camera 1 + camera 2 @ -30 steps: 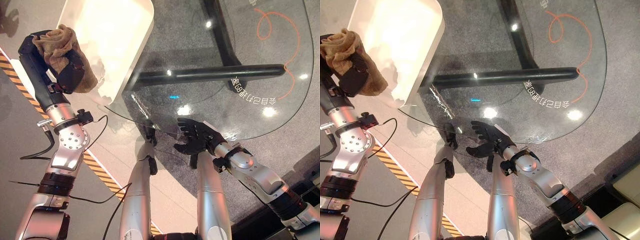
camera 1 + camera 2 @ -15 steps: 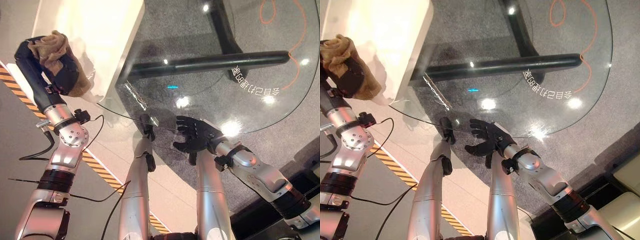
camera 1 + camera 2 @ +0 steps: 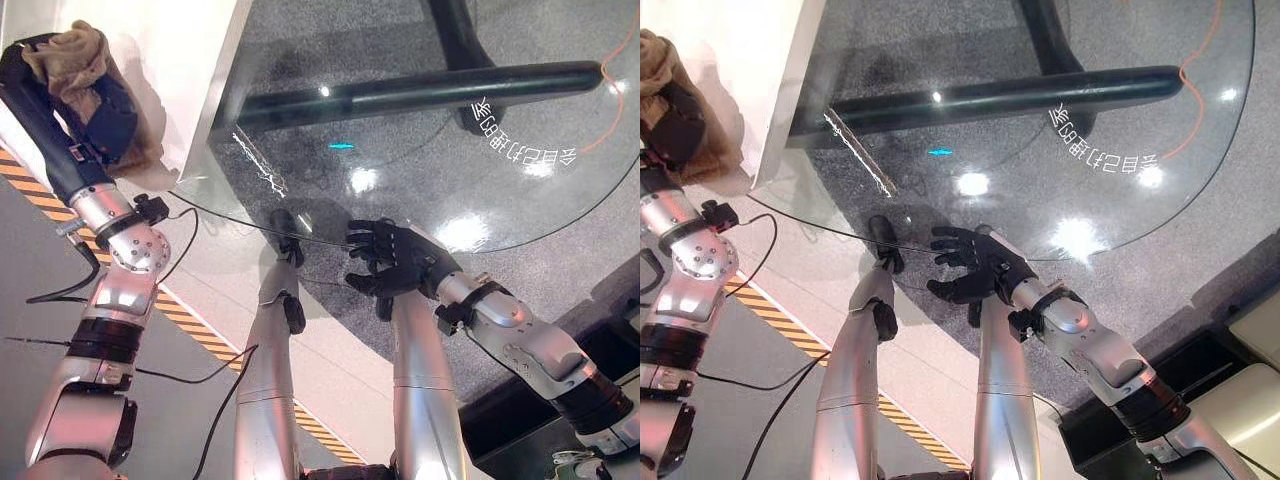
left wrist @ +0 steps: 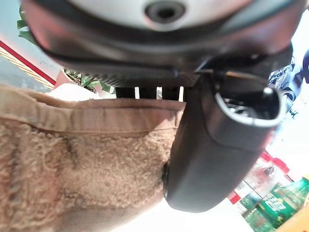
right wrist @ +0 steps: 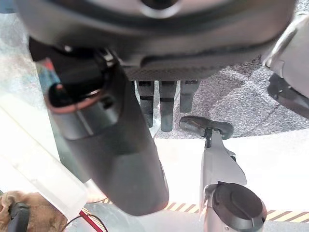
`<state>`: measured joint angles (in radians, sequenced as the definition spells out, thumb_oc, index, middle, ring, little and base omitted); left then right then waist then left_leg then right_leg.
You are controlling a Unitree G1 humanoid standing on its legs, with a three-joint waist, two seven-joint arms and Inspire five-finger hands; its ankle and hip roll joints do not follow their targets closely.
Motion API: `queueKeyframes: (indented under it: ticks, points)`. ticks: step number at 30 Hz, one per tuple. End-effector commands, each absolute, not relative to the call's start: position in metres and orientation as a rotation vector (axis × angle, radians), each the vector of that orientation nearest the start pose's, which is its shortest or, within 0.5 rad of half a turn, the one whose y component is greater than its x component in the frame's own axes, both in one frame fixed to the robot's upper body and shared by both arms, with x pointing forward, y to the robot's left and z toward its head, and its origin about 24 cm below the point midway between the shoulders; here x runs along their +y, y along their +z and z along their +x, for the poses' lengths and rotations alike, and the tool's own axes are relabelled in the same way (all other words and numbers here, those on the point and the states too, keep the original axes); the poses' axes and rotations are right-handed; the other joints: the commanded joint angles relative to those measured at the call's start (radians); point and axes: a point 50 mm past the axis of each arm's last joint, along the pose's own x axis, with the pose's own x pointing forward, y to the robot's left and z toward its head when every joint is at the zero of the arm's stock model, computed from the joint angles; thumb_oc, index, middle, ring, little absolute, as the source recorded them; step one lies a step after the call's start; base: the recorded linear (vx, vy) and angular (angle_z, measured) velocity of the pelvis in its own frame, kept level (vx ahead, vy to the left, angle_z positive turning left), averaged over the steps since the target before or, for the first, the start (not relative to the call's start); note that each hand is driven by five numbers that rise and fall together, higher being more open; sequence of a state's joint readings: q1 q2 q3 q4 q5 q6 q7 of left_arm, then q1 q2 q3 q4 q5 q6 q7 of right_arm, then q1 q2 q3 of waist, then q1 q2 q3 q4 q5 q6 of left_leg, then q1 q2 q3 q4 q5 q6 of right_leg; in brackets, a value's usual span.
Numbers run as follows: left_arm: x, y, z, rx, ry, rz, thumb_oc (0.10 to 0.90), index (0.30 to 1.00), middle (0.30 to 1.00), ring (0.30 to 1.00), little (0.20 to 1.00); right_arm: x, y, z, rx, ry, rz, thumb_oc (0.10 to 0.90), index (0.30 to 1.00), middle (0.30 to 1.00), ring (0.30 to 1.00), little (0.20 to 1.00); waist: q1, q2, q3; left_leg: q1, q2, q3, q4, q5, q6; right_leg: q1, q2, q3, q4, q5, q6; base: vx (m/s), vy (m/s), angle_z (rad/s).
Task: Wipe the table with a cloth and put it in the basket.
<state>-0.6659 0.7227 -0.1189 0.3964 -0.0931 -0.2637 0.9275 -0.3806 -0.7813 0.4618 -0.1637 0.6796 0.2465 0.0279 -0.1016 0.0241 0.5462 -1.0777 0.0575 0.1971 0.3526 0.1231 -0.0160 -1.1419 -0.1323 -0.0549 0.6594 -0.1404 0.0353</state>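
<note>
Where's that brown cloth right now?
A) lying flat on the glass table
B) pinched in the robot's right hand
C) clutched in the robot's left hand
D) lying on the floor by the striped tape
C: the left hand has its fingers curled round the brown cloth, raised beside the white basket, while the right hand hovers with relaxed fingers above the glass table's near edge, holding nothing.

arms: silver-grey, rounded segments, black joint bands
left hand (image 3: pixel 95 110): dark casing
right hand (image 3: pixel 400 265): dark, jointed fingers
</note>
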Motion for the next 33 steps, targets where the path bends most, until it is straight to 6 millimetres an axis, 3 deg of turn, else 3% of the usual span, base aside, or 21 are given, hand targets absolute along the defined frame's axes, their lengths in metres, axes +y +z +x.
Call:
queueKeyframes:
  ticks: [1,7,14,24,30,33]
  points:
    - [0.289,0.269,0.308,-0.954,0.927,0.400,0.100,0.300,0.300,0.300,0.200,-0.149,0.118,0.279,0.091,0.594,-0.187,0.800,0.900,0.900,0.900,0.900,-0.014,-0.015,-0.026,-0.021,-0.084,0.000,0.189,-0.218,-0.027,0.007,0.105,0.013,-0.188,0.127,0.050,0.00,0.000,0.00]
    - [0.285,0.279,0.322,-0.908,0.877,0.488,0.100,0.300,0.300,0.300,0.200,-0.147,0.123,0.287,0.082,0.594,-0.184,0.800,0.900,0.900,0.900,0.900,-0.020,-0.019,-0.026,-0.025,-0.084,0.001,0.187,-0.217,-0.031,0.003,0.106,0.015,-0.194,0.134,0.054,0.00,0.000,0.00]
    - [0.283,0.275,0.335,-0.820,0.797,0.596,0.100,0.300,0.300,0.300,0.200,-0.148,0.125,0.290,0.075,0.590,-0.188,0.800,0.900,0.900,0.900,0.900,-0.026,-0.025,-0.026,-0.026,-0.085,0.004,0.187,-0.216,-0.034,0.004,0.108,0.019,-0.198,0.139,0.057,0.00,0.000,0.00]
    - [0.271,0.286,0.352,-0.734,0.705,0.761,0.100,0.300,0.300,0.300,0.200,-0.146,0.130,0.299,0.064,0.601,-0.179,0.800,0.900,0.900,0.900,0.900,-0.033,-0.035,-0.026,-0.028,-0.084,0.007,0.186,-0.213,-0.036,0.004,0.108,0.018,-0.211,0.153,0.061,0.00,-0.009,-0.01]
    - [0.277,0.283,0.356,-0.675,0.715,0.735,0.100,0.300,0.300,0.300,0.200,-0.142,0.130,0.301,0.061,0.599,-0.180,0.800,0.900,0.900,0.900,0.900,-0.036,-0.038,-0.026,-0.025,-0.081,0.008,0.185,-0.212,-0.038,0.008,0.108,0.016,-0.212,0.154,0.062,0.00,-0.005,0.00]
    - [0.277,0.279,0.359,-0.638,0.677,0.753,0.449,0.599,0.599,0.599,0.549,-0.141,0.132,0.301,0.057,0.599,-0.180,0.800,0.900,0.900,0.900,0.900,-0.037,-0.042,-0.026,-0.024,-0.082,0.009,0.182,-0.210,-0.038,0.010,0.110,0.014,-0.214,0.155,0.061,0.00,0.000,0.00]
